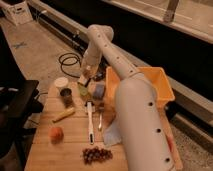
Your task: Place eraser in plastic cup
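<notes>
My gripper (87, 76) hangs from the arm at the far side of the wooden table (60, 155), just above the light-green plastic cup (84, 92). A small tan piece, the eraser (85, 79), shows between the fingertips, so the gripper looks shut on it. The eraser is above the cup's rim, not inside it. The cup stands upright between the dark metal cup (66, 96) and the blue-grey block (98, 91).
A white cup (61, 82) stands behind the metal cup. An orange bin (150, 82) is to the right. On the table lie a yellowish oblong piece (64, 115), a white utensil (90, 124), a fork (100, 120), an orange fruit (56, 134), grapes (97, 154) and a pale cloth (113, 135).
</notes>
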Motion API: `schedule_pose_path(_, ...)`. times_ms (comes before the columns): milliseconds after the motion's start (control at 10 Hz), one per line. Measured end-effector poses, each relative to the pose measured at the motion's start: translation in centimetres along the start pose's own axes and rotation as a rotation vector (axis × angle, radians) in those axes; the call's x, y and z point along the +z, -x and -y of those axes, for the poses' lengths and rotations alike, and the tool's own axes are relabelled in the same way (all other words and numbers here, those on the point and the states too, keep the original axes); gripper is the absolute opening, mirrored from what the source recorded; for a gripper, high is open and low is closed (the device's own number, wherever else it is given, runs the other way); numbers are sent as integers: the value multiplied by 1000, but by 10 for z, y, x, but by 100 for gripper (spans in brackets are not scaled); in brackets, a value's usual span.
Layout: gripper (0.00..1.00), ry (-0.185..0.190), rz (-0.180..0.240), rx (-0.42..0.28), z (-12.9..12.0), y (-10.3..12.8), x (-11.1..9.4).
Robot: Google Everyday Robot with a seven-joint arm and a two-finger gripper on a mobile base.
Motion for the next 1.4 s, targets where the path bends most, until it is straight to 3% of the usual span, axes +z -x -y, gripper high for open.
schedule_pose_path(300,0,-55,-25,-24,8,3,15)
schedule_pose_path(600,0,-84,-47,-9,11,-1,19)
schedule_pose_path(1400,0,-3,49,-43,15,-5,38)
